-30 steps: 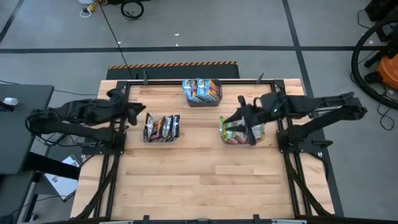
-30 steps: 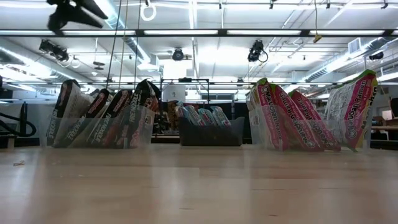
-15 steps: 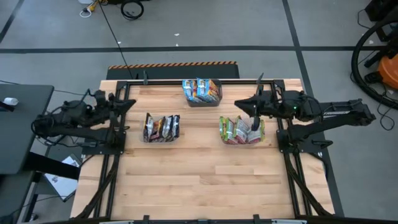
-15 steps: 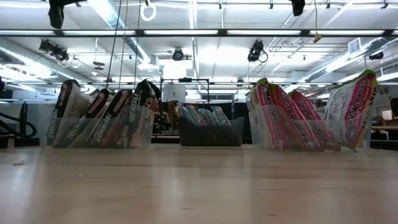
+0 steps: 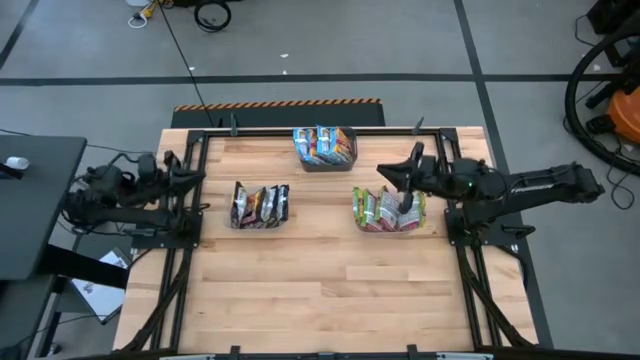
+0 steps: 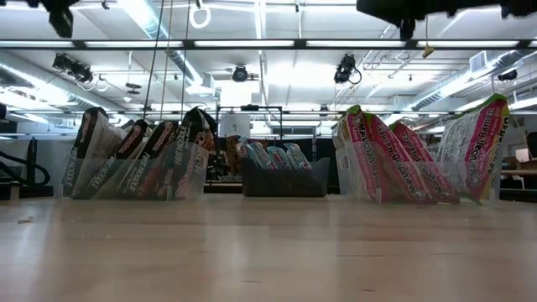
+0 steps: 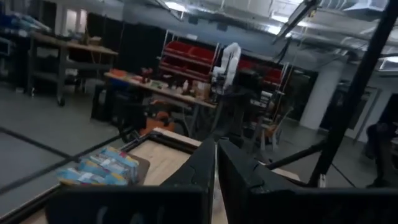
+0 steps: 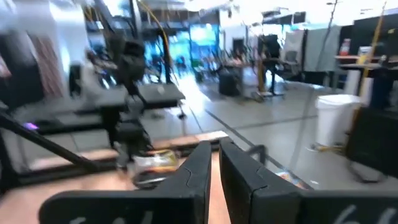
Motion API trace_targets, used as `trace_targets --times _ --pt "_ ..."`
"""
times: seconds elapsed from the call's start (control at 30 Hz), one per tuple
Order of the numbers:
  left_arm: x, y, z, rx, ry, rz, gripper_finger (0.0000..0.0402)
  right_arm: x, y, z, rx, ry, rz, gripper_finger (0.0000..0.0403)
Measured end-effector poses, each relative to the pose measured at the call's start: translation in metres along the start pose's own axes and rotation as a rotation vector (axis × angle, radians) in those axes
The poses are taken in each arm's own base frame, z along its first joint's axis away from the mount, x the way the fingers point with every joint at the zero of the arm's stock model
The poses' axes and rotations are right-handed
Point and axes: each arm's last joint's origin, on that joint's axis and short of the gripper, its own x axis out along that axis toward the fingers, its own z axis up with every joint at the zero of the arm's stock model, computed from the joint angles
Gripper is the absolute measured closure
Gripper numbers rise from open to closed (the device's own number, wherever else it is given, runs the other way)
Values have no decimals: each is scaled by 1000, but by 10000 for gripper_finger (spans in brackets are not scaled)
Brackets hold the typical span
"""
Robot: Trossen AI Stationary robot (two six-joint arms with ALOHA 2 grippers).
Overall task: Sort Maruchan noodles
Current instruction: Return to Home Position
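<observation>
The Maruchan noodles stand on edge in three containers. Dark-labelled packets [image 5: 260, 204] fill a clear tub at centre left. Blue-labelled packets [image 5: 324, 143] sit in the dark grey bin [image 5: 322, 164] at the far edge. Green-labelled packets [image 5: 385, 208] fill a clear tub at centre right. My left gripper [image 5: 198, 166] hangs shut over the table's left edge, away from the dark packets, and holds nothing [image 7: 216, 157]. My right gripper [image 5: 384, 172] is shut and bare [image 8: 214, 155], raised just beyond the far side of the green packets' tub.
The near half of the wooden table [image 5: 320, 290] holds no objects. Black frame rails [image 5: 188, 225] run along both side edges. In the low view the packets lean in their tubs [image 6: 138, 159], and the arms show only as dark shapes at the top.
My left gripper has drawn back from beside the dark packets' tub toward the table's left edge. My right gripper has moved off the green packets' tub and pulled slightly toward the far right. The packets have stayed in place.
</observation>
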Motion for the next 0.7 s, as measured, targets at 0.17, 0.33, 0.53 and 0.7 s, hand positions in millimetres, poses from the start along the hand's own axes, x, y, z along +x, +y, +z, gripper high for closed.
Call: trace_targets --times 0.17,0.33,0.53,0.7 --pt "13 1 -24 69 116 51 377 -18 0 -53 135 -125 58 364" --pt "24 3 -48 2 156 84 377 -49 -9 -91 205 -252 32 364" --pt "32 -2 -60 99 -55 -137 377 -63 -9 -98 151 -269 -18 366" --pt "38 -3 -93 85 61 -311 377 -66 -5 -100 144 -236 25 366"
